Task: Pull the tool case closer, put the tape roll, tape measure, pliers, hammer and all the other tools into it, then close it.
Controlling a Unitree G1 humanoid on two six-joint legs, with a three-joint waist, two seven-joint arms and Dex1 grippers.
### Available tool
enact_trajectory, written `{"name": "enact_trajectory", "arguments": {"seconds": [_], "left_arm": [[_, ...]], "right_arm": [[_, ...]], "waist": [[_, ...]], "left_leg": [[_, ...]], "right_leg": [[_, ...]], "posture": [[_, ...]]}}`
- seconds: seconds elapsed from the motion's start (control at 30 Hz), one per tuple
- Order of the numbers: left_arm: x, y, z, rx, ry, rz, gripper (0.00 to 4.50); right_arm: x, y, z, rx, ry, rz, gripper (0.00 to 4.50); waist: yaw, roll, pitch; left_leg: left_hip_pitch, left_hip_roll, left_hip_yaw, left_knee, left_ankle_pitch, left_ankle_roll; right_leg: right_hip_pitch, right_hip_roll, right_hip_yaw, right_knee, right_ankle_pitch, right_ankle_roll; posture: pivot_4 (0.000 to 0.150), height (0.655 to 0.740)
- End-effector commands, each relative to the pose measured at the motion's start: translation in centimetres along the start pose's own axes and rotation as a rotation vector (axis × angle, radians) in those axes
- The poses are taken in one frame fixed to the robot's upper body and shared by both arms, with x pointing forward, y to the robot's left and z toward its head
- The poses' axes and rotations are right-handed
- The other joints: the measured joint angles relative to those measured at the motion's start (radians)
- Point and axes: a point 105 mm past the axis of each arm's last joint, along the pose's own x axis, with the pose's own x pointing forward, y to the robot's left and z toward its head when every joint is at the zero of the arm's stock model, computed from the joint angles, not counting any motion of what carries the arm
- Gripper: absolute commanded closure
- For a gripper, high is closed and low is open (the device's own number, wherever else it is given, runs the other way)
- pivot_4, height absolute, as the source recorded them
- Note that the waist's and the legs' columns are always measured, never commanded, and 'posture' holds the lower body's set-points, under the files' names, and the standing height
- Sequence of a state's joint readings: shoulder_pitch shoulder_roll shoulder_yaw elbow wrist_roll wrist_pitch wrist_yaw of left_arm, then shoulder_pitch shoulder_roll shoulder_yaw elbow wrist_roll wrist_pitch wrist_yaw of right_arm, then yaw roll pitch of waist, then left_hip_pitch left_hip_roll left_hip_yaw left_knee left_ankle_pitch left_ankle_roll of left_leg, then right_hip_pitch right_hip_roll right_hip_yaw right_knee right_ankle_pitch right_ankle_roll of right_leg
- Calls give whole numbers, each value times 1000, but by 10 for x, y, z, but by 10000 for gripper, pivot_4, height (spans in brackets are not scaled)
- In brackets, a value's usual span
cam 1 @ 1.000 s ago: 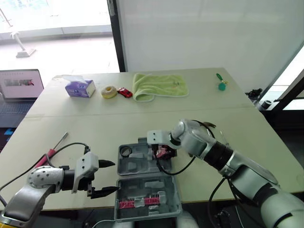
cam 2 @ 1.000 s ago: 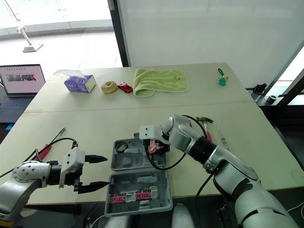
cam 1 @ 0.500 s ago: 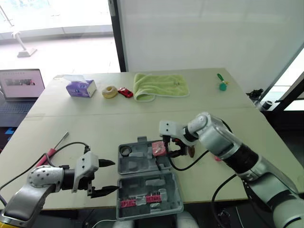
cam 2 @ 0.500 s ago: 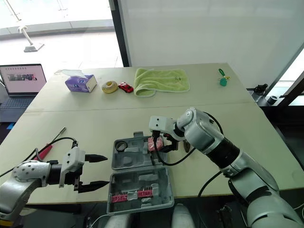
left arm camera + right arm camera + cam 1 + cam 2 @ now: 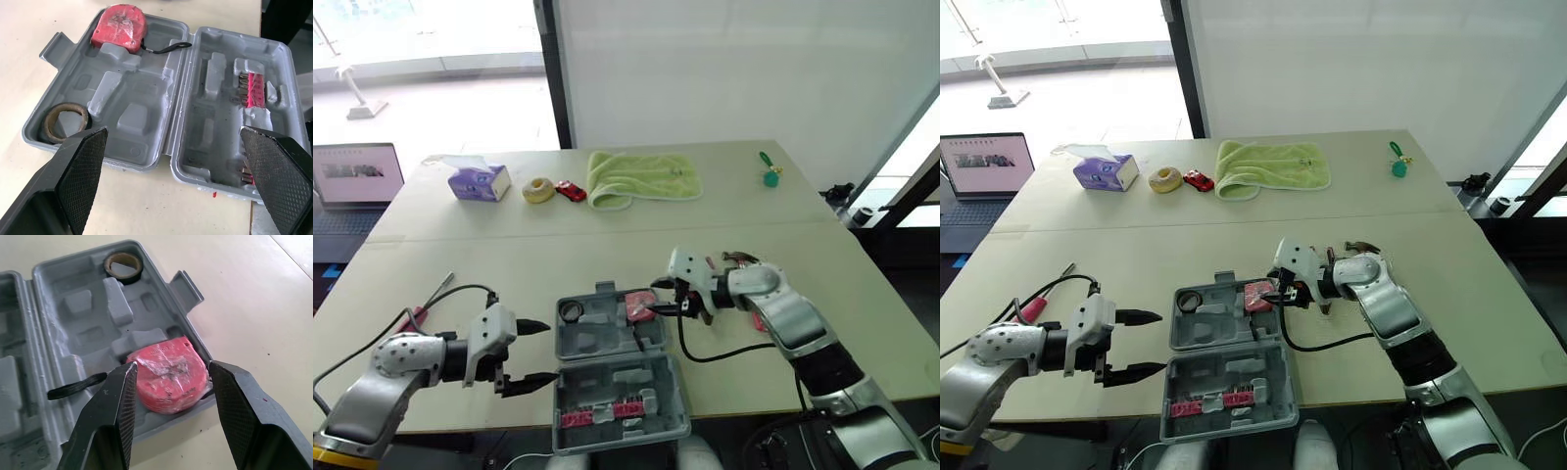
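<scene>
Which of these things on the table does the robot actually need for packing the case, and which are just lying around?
For the job: tool case, tape roll, tape measure, hammer, screwdriver.

Just lying about: tissue box, pale yellow roll, red toy car, green towel, green trinket, laptop.

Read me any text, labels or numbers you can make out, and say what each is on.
No text can be read.
Laptop screen: a line of text, too blurred to read.
Tissue box: print too small to read.
Tape measure: worn face, nothing legible.
</scene>
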State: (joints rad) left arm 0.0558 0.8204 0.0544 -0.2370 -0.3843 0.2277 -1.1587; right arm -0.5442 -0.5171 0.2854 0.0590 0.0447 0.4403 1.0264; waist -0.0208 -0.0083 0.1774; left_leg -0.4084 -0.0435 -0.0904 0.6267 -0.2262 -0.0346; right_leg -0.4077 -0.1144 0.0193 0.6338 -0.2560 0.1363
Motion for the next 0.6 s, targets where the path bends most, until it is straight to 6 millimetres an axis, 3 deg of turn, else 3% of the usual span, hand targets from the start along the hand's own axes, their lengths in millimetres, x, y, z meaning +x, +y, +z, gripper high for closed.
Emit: {"name": "enact_trajectory", "arguments": {"seconds": [0.03, 0.23, 0.37, 0.43, 0.5, 0.6], "left_arm": [[-3, 2, 6, 31, -13, 1, 0], [-2, -2, 5, 33, -5, -13, 0], [-2, -3, 4, 31, -1, -12, 0], [-2, -2, 4, 32, -1, -10, 0], [-2, -2, 4, 34, 0, -8, 0], [-1, 0, 5, 36, 0, -10, 0]], "right_arm": [[5, -2, 2, -23, -45, -5, 21403], [19, 4, -23, 73, -41, 16, 21403], [26, 13, -70, 128, 76, 8, 21403], [27, 16, -81, 153, 88, 7, 21403], [28, 20, -85, 170, 64, 10, 21403], [28, 16, -72, 158, -20, -9, 21403]], "waist": [[1, 0, 0], [1, 0, 0], [1, -1, -1], [4, -1, -1], [4, -3, -3], [4, -4, -3]], "left_leg": [[0, 0, 0, 0, 0, 0], [0, 0, 0, 0, 0, 0], [1, 0, 0, 0, 0, 0], [3, 0, 0, 0, 0, 0], [4, 0, 0, 0, 0, 0], [14, 0, 0, -4, 0, 0]], "right_leg": [[0, 0, 0, 0, 0, 0], [0, 0, 0, 0, 0, 0], [2, 0, 0, 0, 0, 0], [5, 0, 0, -1, 0, 0], [6, 0, 0, -1, 0, 0], [15, 0, 0, -3, 0, -1]], "posture": [[1500, 7367], [1500, 7367], [1500, 7367], [1500, 7367], [1500, 7367], [1500, 7367]]}}
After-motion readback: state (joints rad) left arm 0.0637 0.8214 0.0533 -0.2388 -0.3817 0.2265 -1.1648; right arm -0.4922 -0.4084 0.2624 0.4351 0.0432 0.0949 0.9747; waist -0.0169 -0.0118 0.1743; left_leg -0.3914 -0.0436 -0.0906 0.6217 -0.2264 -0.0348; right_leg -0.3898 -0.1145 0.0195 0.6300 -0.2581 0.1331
